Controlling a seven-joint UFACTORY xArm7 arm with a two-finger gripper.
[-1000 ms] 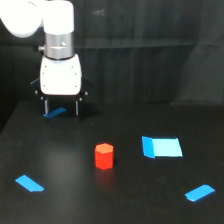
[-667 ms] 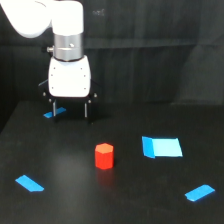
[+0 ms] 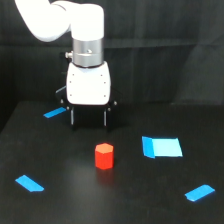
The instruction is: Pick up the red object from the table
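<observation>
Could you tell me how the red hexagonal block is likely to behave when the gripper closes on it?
The red object looks like a solid, stiff block, so it should probably hold its shape when squeezed. It stands on a flat end and has flat sides, so it seems unlikely to roll, though a nudge might slide it on the table. The open gripper looks wider than it.

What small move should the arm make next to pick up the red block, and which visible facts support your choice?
Probably shift the gripper toward the exterior view's right and nearer the camera, to sit over the red object. The fingers are spread, nothing is between them, and the block stands upright on the table, apart from the gripper and the blue pieces.
</observation>
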